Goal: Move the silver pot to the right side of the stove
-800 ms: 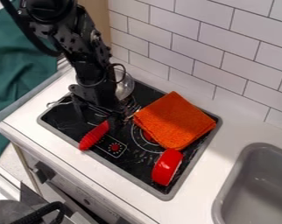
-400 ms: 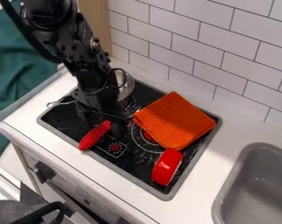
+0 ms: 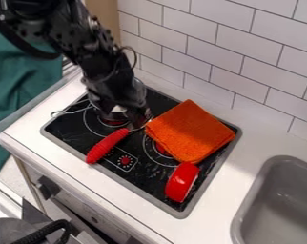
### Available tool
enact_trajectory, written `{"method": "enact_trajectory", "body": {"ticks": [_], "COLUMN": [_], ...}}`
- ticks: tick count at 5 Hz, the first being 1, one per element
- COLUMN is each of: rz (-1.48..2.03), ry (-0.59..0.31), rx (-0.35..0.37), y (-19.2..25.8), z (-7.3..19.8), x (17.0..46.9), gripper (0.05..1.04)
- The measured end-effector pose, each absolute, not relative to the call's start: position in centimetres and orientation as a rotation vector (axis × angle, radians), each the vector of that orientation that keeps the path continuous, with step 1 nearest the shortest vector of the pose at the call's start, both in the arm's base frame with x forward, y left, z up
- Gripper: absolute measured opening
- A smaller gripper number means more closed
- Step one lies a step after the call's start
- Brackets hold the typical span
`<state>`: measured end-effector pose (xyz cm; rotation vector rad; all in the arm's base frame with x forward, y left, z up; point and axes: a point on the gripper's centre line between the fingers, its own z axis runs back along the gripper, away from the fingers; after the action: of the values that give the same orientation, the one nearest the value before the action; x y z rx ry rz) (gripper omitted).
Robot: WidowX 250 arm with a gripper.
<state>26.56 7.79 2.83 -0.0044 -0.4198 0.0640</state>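
Note:
The silver pot (image 3: 140,88) stands at the back left of the stove (image 3: 175,211), mostly hidden behind the arm; a strip of its curved metal side shows. My gripper (image 3: 123,117) hangs in front of it, over the left rear burner, with its fingers apart. A pale, shiny patch shows between them; I cannot tell whether it is part of the pot.
A red-handled utensil (image 3: 106,146) lies just in front of the gripper. An orange cloth (image 3: 190,131) covers much of the stove's right side, with a red bowl-like object (image 3: 182,182) at its near corner. A grey sink (image 3: 280,209) is at the right.
My gripper has risen a little and turned slightly over the left rear burner, uncovering the burner rings there. The utensil, cloth and red object have stayed put.

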Motion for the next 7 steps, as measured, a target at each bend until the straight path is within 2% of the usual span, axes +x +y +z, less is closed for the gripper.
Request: {"method": "enact_trajectory", "body": {"ticks": [1, 2, 3, 4, 6, 7], "rz": [0.075, 0.114, 0.139, 0.192, 0.266, 0.259], "ry": [-0.452, -0.394, -0.357, -0.325, -0.348, -0.313], "rx": [0.011, 0.056, 0.106, 0.135, 0.096, 0.073], "y": [9.0, 11.4, 14.0, 17.6, 21.0, 21.1], "z": [4.4, 2.3, 1.5, 1.0, 1.0, -0.2], "x": [28.6, 31.6, 33.4, 33.1, 31.9, 31.3], "gripper": [1.001, 1.001, 1.001, 1.001, 1.001, 1.001]}}
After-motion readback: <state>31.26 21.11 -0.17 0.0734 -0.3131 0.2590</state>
